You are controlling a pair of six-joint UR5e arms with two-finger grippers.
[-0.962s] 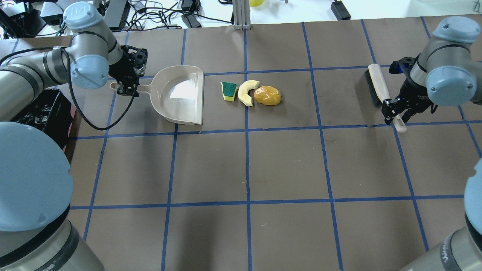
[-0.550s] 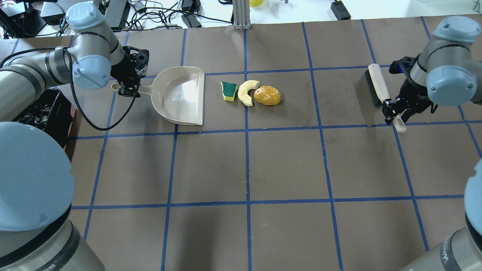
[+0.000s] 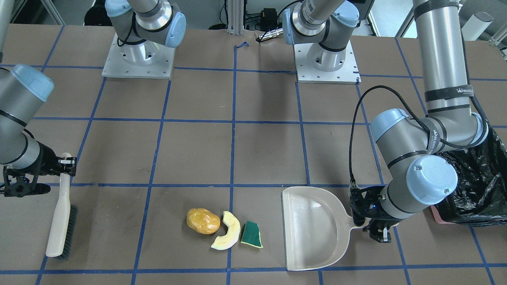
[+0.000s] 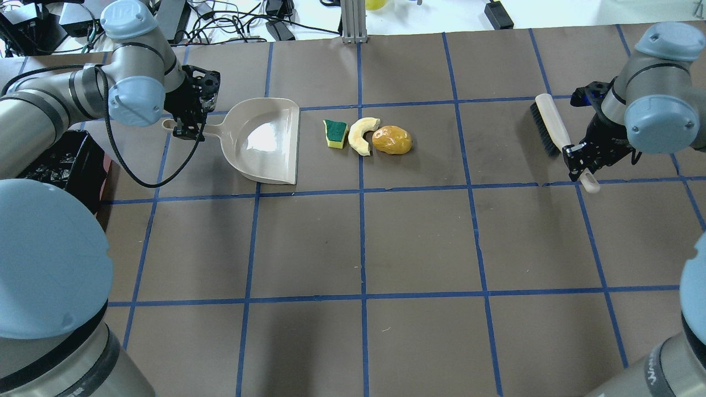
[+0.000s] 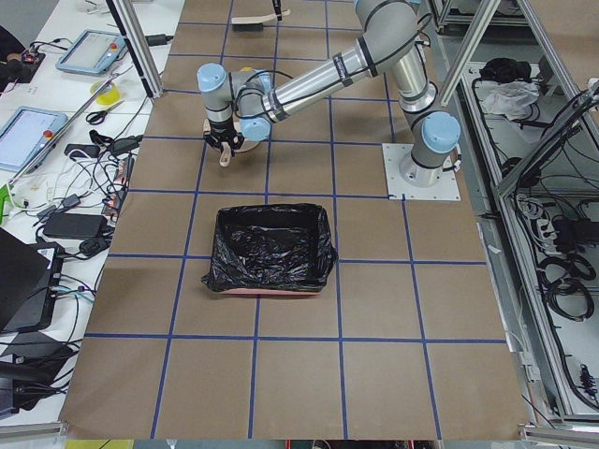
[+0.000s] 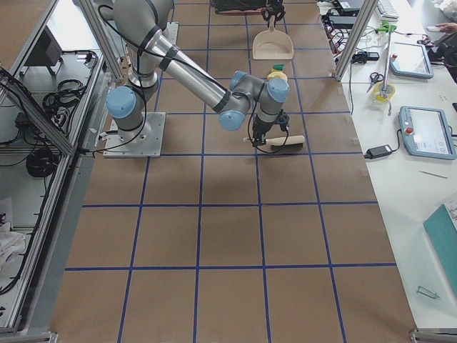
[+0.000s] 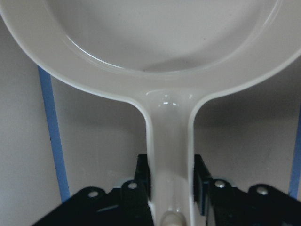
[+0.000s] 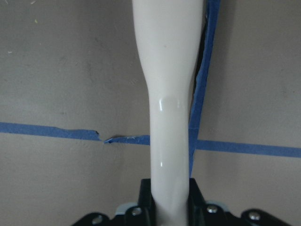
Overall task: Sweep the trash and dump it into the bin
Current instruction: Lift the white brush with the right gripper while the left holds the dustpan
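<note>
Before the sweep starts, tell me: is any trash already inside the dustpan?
No, the dustpan holds nothing; the sponge piece, wedge slice and potato-like lump all lie outside its open edge.

A brown table (image 4: 419, 237) carries a grid of blue tape lines (image 4: 362, 242). A beige dustpan (image 4: 267, 138) lies on it, mouth toward the middle. Well apart, a cream-backed brush (image 4: 551, 122) with dark bristles. Past the far edge are tangled cables (image 4: 231, 25) and a metal post (image 4: 353, 19).
</note>
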